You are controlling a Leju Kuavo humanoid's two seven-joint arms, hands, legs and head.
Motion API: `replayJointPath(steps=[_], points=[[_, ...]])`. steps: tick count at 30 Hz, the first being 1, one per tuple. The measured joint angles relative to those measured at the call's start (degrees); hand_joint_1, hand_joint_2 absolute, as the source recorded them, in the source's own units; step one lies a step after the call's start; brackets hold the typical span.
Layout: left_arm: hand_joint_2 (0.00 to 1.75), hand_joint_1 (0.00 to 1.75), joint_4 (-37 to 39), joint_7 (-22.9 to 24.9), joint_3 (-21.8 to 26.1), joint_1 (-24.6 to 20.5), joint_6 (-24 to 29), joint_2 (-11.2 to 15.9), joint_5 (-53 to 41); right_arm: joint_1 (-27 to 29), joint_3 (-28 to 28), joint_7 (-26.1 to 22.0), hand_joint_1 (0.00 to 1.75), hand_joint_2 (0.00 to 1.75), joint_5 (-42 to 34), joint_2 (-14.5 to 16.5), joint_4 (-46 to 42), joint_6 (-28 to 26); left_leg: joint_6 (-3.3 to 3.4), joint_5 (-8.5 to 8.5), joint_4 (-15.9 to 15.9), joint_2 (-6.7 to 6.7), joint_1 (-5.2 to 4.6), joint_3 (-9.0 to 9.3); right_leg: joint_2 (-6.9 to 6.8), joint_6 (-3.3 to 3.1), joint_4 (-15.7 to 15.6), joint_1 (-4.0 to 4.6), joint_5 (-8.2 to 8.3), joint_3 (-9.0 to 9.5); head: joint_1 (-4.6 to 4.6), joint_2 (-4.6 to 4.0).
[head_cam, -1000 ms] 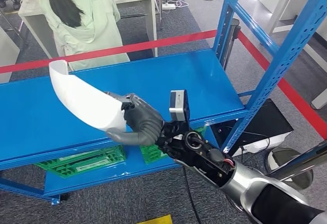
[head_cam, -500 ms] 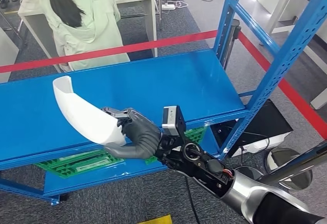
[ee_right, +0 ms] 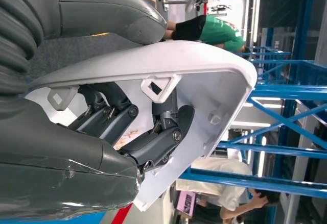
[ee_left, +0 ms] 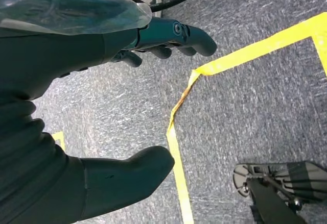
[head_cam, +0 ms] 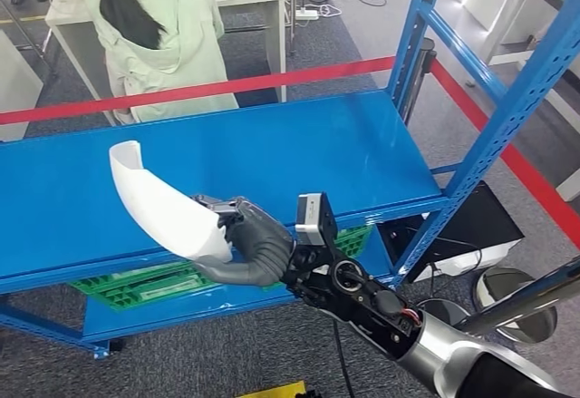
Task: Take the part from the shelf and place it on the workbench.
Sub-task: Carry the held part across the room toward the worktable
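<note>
The white curved part (head_cam: 160,203) is being held above the front edge of the blue shelf (head_cam: 328,149), gripped at its near end by the right hand (head_cam: 255,242), thumb outside, fingers (ee_right: 154,145) inside. It is judged a thin, stiff, light, slippery shell, best gripped by its ribbed rim. The left hand (ee_left: 96,96) is hanging spread above the carpet. The bench is not being seen.

person in pale green hoodie (head_cam: 160,40) — red barrier tape (head_cam: 205,90) | green trays (head_cam: 147,282)
</note>
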Motion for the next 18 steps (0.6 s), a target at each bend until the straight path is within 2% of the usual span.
replayJointPath(steps=[1, 2, 3, 4, 5, 6, 7, 8, 10, 11, 12, 13, 15, 16, 17, 18], points=[[1.75, 0.0, 0.0, 0.0, 0.0, 0.0, 0.0, 0.0, 0.0, 0.0, 0.0, 0.0, 1.75, 1.75, 0.0, 0.0, 0.0, 0.0, -0.19, -0.04, 0.2, -0.03, 0.06, -0.08, -0.04, 0.12, -3.8, -0.12, 0.93, 2.09, 0.06, 0.0], [1.75, 0.0, 0.0, 0.1, 0.0, 0.0, 0.0, 0.0, 0.0, 0.0, -0.1, 0.0, 1.75, 1.75, 0.0, 0.0, 0.0, 0.0, -0.61, 0.03, 0.5, -0.13, 0.08, -0.28, 0.05, -0.06, -7.4, -0.09, 2.03, 4.06, 0.06, 0.0], [1.75, 0.0, 0.0, 0.1, 0.0, 0.0, 0.0, 0.0, 0.0, 0.0, -0.2, 0.0, 1.75, 1.75, 0.0, 0.0, 0.0, 0.0, -1.15, 0.18, 0.8, -0.23, 0.14, -0.53, 0.15, -0.36, -10.8, 0.03, 3.06, 5.81, 0.0, 0.0], [1.75, 0.0, 0.0, 0.1, 0.0, 0.0, 0.0, 0.0, 0.0, 0.0, -0.2, 0.0, 1.75, 1.75, 0.0, 0.0, 0.0, 0.0, -1.73, 0.38, 1.0, -0.32, 0.17, -0.82, 0.27, -0.82, -12.8, 0.19, 3.56, 6.66, -0.1, 0.0], [1.75, 0.0, 0.0, 0.2, 0.0, 0.0, 0.0, 0.0, 0.0, 0.0, -0.2, 0.1, 1.75, 1.75, 0.0, 0.0, -0.1, 0.0, -2.23, 0.37, 1.3, -0.38, 0.26, -1.14, 0.33, -1.53, -12.8, 0.32, 4.01, 6.36, -0.27, 0.0], [1.75, 0.0, 0.0, 0.2, 0.0, 0.0, 0.0, 0.0, 0.0, 0.0, -0.2, 0.0, 1.75, 1.75, 0.0, 0.0, -0.1, 0.0, -2.54, -0.41, 2.0, -0.34, 0.38, -1.64, 0.25, -2.06, -12.8, 0.33, 4.34, 6.01, -0.46, 0.0], [1.75, 0.0, 0.0, 0.2, 0.0, 0.0, 0.0, 0.0, 0.0, -0.1, -0.2, 0.0, 1.75, 1.75, 0.0, 0.0, -0.1, 0.0, -2.77, -2.1, 3.9, -0.3, 0.48, -2.52, 0.13, -2.56, -13.0, 0.27, 4.75, 5.59, -0.74, 0.0], [1.75, 0.0, 0.0, 0.2, 0.0, 0.0, 0.0, -0.1, 0.0, -0.1, -0.2, 0.0, 1.75, 1.75, 0.0, 0.0, -0.1, 0.0, -2.96, -4.58, 7.1, -0.25, 0.57, -3.86, 0.02, -2.97, -13.1, 0.25, 5.2, 5.05, -1.08, 0.0], [1.75, 0.0, 0.0, 0.2, 0.0, 0.0, 0.0, -0.1, 0.0, 0.0, -0.2, 0.1, 1.75, 1.75, 0.0, 0.0, -0.1, 0.0, -3.26, -9.63, 15.6, -0.22, 0.58, -7.01, -0.1, -3.37, -13.1, 0.46, 6.11, 3.71, -1.66, 0.0], [1.75, 0.0, 0.0, 0.2, 0.0, 0.0, 0.0, -0.1, 0.0, 0.0, -0.2, 0.1, 1.75, 1.75, 0.0, 0.0, -0.1, 0.0, -3.31, -10.85, 18.6, -0.22, 0.57, -7.86, -0.12, -3.43, -13.1, 0.58, 6.6, 3.02, -1.76, 0.0], [1.75, 0.0, 0.0, 0.2, 0.0, 0.0, 0.0, -0.1, 0.0, 0.0, -0.2, 0.1, 1.75, 1.75, 0.0, 0.0, 0.0, 0.0, -3.24, -10.82, 19.6, -0.22, 0.55, -7.68, -0.12, -3.44, -13.1, 0.69, 7.1, 2.35, -1.79, 0.0], [1.75, 0.0, 0.0, 0.2, 0.0, 0.0, 0.0, -0.1, 0.0, 0.0, -0.2, 0.1, 1.75, 1.75, 0.0, 0.0, 0.0, 0.0, -3.07, -9.67, 18.1, -0.22, 0.51, -6.28, -0.11, -3.4, -13.0, 0.76, 7.6, 1.7, -1.8, 0.0], [1.75, 0.0, 0.0, 0.2, 0.0, -0.1, 0.0, -0.1, 0.0, 0.0, -0.2, 0.1, 1.75, 1.75, 0.0, 0.0, 0.0, 0.0, -2.48, -6.65, 10.0, -0.23, 0.35, -0.55, -0.05, -3.17, -13.0, 0.81, 8.59, 0.62, -1.83, 0.0], [1.75, 0.0, 0.0, 0.2, 0.0, -0.3, 0.1, -0.1, -0.1, 0.0, -0.2, 0.1, 1.75, 1.75, 0.0, 0.0, -0.1, 0.0, -2.22, -5.87, 5.4, -0.24, 0.16, 2.41, -0.05, -2.94, -13.0, 0.85, 9.06, 0.24, -1.83, 0.0], [1.75, 0.0, 0.0, 0.2, 0.0, -0.4, 0.1, -0.1, -0.2, 0.0, -0.2, 0.1, 1.75, 1.75, 0.0, 0.0, -0.1, 0.0, -1.99, -5.48, 2.2, -0.26, -0.05, 4.37, -0.07, -2.66, -13.0, 0.87, 9.54, 0.08, -1.71, 0.0], [1.75, 0.0, 0.0, 0.3, 0.0, -0.5, 0.1, 0.0, -0.3, 0.0, -0.3, 0.0, 1.75, 1.75, 0.0, 0.0, -0.1, 0.0, -1.79, -5.48, 0.5, -0.28, -0.28, 5.33, -0.11, -2.34, -13.1, 0.86, 9.98, 0.01, -1.69, 0.0]])
